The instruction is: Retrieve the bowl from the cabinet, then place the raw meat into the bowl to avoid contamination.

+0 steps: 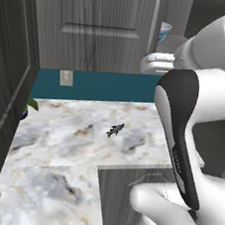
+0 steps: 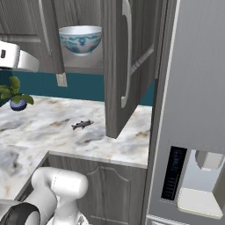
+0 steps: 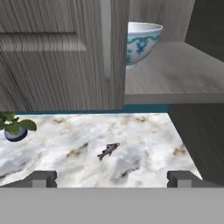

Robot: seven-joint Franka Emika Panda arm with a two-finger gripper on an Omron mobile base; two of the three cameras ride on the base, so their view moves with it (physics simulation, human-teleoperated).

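The bowl (image 2: 80,39), white inside with a blue pattern outside, stands upright on the grey shelf (image 3: 175,74) of the cabinet (image 1: 95,27). One cabinet door (image 2: 118,66) hangs open, and a closed door hides part of the bowl (image 3: 142,39) in the hand view. The raw meat (image 1: 115,130), a small dark fish shape, lies on the marble counter (image 1: 56,137) below. My gripper (image 3: 111,178) is open and empty, fingertips (image 3: 41,178) wide apart, hovering over the counter in front of the meat (image 3: 108,150) and about level with the shelf.
A small potted plant (image 2: 15,94) stands at the counter's back left. A tall grey fridge with a dispenser (image 2: 193,110) bounds the right side. The open door's lower edge overhangs the counter near the meat (image 2: 82,125). A teal backsplash (image 1: 103,83) runs behind.
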